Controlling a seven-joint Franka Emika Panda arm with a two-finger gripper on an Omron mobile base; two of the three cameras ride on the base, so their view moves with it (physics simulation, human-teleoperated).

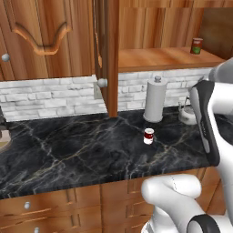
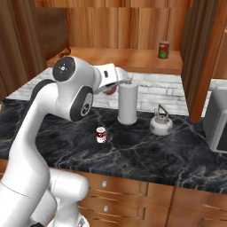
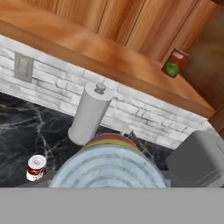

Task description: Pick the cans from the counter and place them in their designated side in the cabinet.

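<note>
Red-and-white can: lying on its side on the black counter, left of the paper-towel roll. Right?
Not quite. The red-and-white can stands upright, not on its side; the left base view shows it. It is on the black counter, left of the paper-towel roll.

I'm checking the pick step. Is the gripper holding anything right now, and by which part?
Yes: the gripper is shut on the small can with grey-green top, yellow middle and red base. The top faces the hand camera, so the hold seems to be at its sides; the fingers are hidden.

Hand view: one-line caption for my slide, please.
Gripper shut on a can with yellow and red bands, above the counter, facing the cabinet shelf.
</note>
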